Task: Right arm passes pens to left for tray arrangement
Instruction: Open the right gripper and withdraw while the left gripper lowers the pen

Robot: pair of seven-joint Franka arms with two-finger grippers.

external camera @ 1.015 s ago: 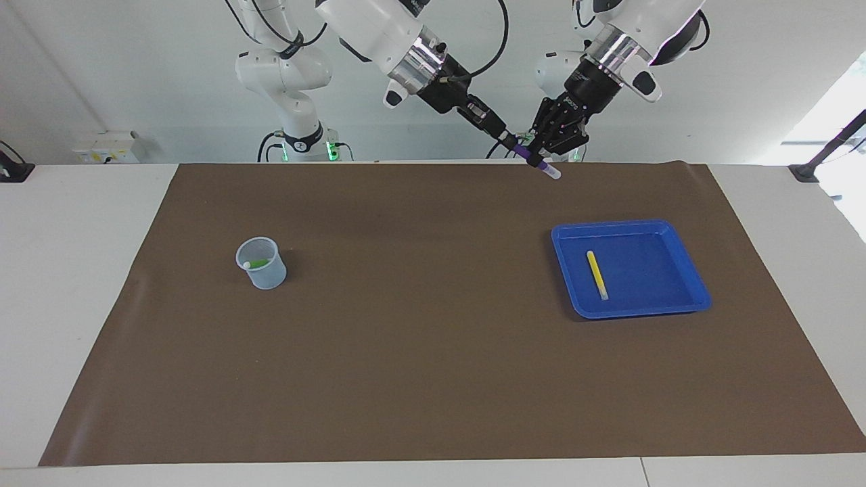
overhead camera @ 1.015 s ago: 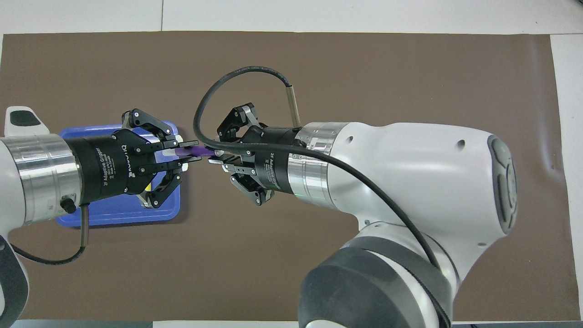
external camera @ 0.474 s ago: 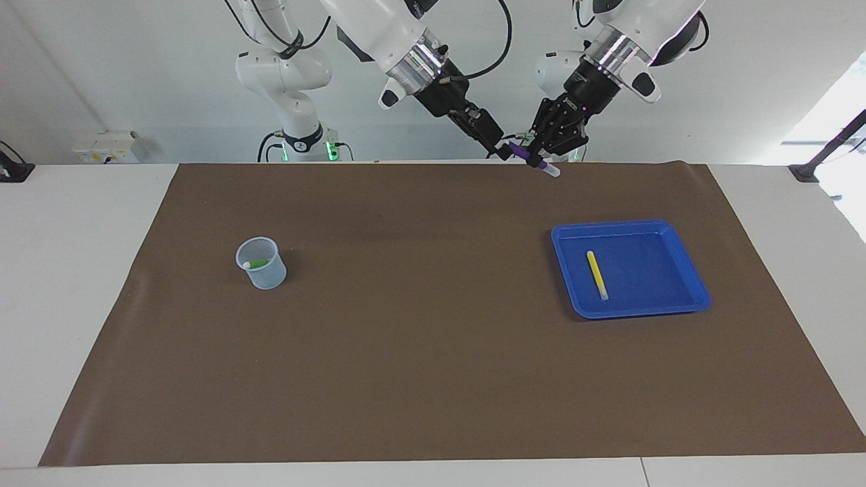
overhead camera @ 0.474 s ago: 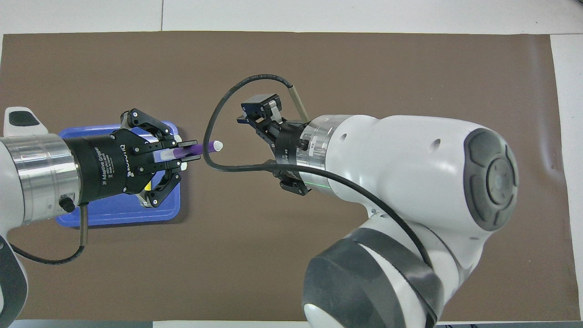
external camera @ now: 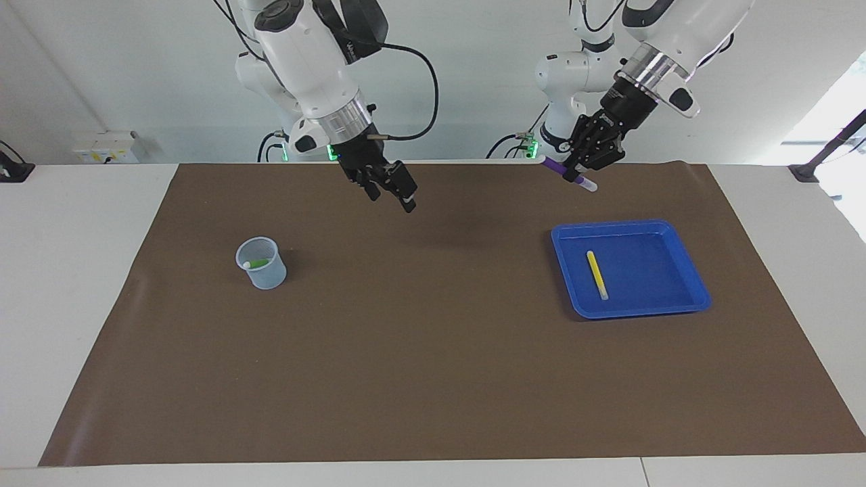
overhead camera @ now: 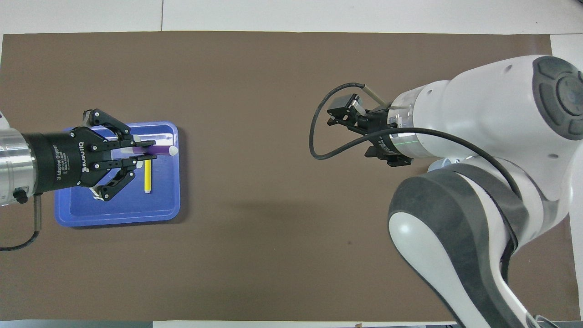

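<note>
My left gripper (external camera: 577,169) is shut on the purple pen (external camera: 556,164) and holds it up in the air, roughly level. In the overhead view the left gripper (overhead camera: 146,152) and the purple pen (overhead camera: 160,149) are over the blue tray (overhead camera: 118,217). The yellow pen (external camera: 596,274) lies in the tray (external camera: 690,287); it also shows in the overhead view (overhead camera: 147,176). My right gripper (external camera: 391,196) is open and empty, raised over the brown mat between the cup and the tray; it also shows in the overhead view (overhead camera: 348,130). The green pen (external camera: 256,264) stands in the cup.
A small translucent bluish cup (external camera: 262,265) stands on the brown mat (external camera: 433,352) toward the right arm's end; the right arm hides it in the overhead view. White table (external camera: 74,270) surrounds the mat.
The right gripper let go of the purple pen and swung away toward its own end of the table. The left gripper carried the pen toward the tray.
</note>
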